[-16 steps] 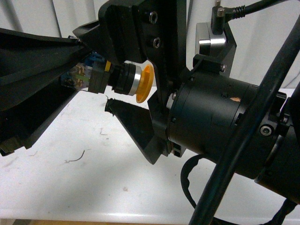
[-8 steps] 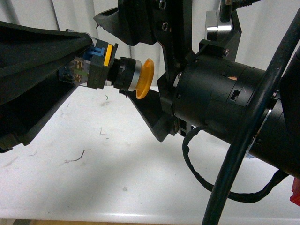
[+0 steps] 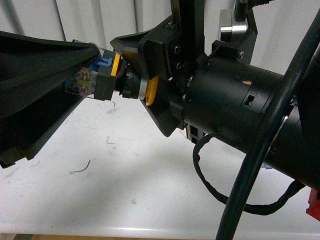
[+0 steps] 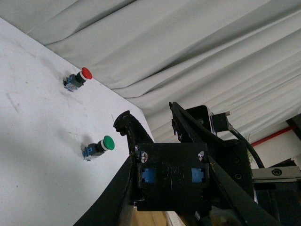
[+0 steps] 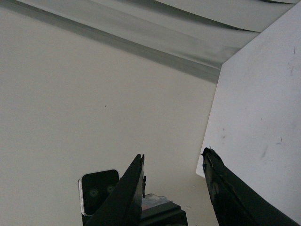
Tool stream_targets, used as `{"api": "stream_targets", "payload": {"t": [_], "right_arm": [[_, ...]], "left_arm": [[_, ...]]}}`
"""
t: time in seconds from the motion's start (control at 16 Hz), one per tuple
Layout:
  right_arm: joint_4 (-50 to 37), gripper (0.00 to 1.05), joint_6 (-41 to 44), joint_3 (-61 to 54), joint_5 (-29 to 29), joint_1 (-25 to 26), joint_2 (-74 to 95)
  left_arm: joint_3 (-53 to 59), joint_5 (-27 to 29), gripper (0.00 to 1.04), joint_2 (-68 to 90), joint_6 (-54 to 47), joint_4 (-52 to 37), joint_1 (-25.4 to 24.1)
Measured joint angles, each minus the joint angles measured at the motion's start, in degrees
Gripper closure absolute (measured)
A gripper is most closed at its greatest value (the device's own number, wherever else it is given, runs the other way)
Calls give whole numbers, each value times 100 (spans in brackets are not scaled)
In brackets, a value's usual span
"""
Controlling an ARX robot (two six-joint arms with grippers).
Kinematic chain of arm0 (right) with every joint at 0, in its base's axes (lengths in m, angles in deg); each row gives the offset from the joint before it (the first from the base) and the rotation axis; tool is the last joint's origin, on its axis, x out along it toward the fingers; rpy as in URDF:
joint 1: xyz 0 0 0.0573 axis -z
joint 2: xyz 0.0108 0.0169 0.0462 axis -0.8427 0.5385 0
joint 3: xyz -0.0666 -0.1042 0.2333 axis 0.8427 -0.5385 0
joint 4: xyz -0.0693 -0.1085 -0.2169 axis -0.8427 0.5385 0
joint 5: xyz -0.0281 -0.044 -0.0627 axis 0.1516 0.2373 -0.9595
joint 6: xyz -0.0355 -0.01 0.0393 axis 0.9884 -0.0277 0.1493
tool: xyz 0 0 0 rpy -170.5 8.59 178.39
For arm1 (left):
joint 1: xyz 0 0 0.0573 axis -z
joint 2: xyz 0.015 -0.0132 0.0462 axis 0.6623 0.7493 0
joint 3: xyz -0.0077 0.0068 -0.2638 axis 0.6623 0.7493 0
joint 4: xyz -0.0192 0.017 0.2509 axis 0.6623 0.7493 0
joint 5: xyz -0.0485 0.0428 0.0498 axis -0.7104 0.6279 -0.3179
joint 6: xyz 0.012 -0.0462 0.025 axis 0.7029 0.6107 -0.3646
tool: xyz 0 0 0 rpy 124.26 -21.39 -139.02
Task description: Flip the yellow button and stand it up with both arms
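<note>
The yellow button [image 3: 150,91] hangs sideways above the white table [image 3: 125,170], its yellow cap pointing right and its blue contact block [image 3: 103,63] pointing left. My left gripper [image 3: 92,75] comes in from the left and is shut on the black body and block. From the right, my right gripper [image 3: 146,80] is shut on the cap and silver collar. In the left wrist view the block's rear face [image 4: 171,176] fills the space between my left gripper [image 4: 171,181] fingers. The right wrist view shows my right gripper [image 5: 174,154] with only a bit of the button [image 5: 157,209] low between the fingers.
A red-capped button [image 4: 78,78] and a green-capped button [image 4: 99,147] lie on the table near the grey curtain [image 4: 188,56]. The right arm's thick body [image 3: 235,115] and black cables [image 3: 250,190] fill the right half of the front view.
The right gripper's fingers, spread wide around the yellow cap a second ago, have shut onto it. The left gripper kept its hold and the button stayed at the same height.
</note>
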Motion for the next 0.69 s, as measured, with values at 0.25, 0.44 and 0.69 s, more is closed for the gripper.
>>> {"api": "stream_targets", "payload": {"t": [0.25, 0.44, 0.69], "right_arm": [[-13, 71, -22, 0, -2, 2, 0], [-24, 72, -22, 0, 15, 46, -4], [63, 74, 22, -7, -4, 151, -20]], "left_arm": [[0, 7, 70, 0, 140, 2, -9], [26, 28, 61, -74, 168, 33, -2], [219, -90, 10, -732, 111, -48, -404]]}}
